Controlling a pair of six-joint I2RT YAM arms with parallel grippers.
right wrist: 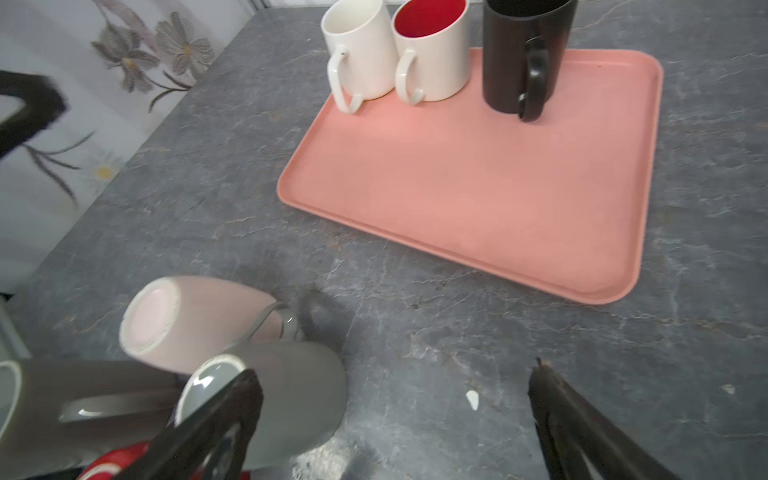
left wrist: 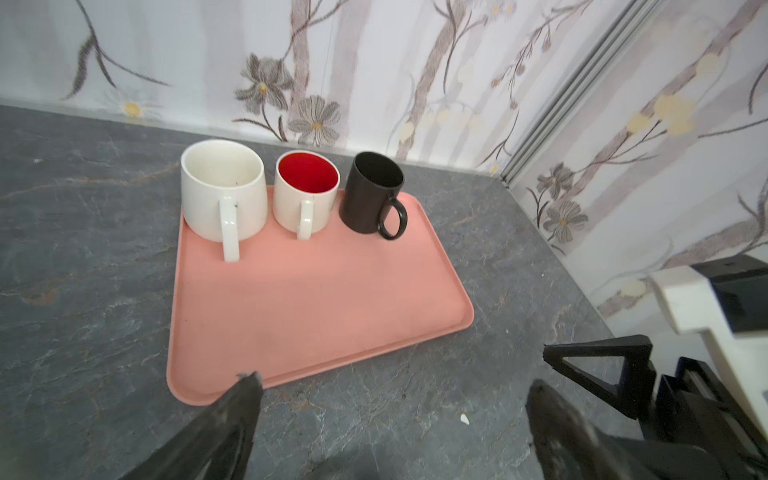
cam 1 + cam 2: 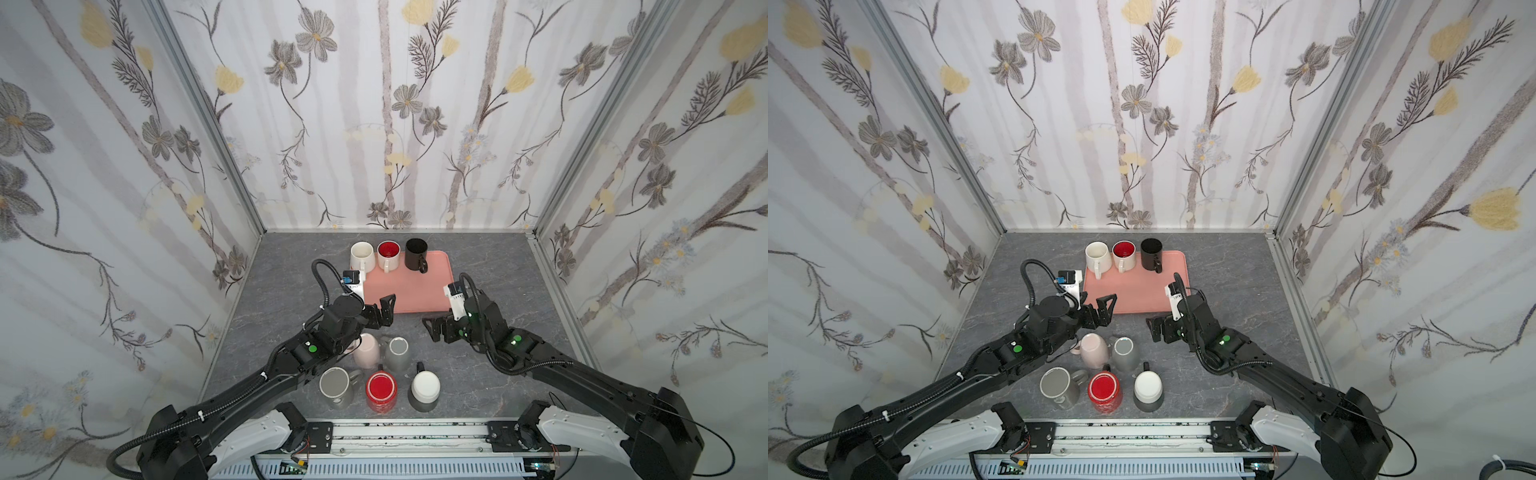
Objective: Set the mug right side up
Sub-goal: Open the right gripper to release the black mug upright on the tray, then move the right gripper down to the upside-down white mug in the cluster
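Left gripper and right gripper both gape empty above the counter; of the wrist views, only the right catches the pink mug.

Black arms carry ribbed cables, green dots and white bases; the left end effector is black and triangular-framed.

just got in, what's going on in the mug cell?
Neither arm holds anything: the left gripper and right gripper hover open between the pink tray and the front cluster. Three mugs stand upright on the tray: white mug, red-lined mug, black mug. Five sit base up on the table: pink mug, small gray mug, large gray mug, red mug, white-and-gray mug.
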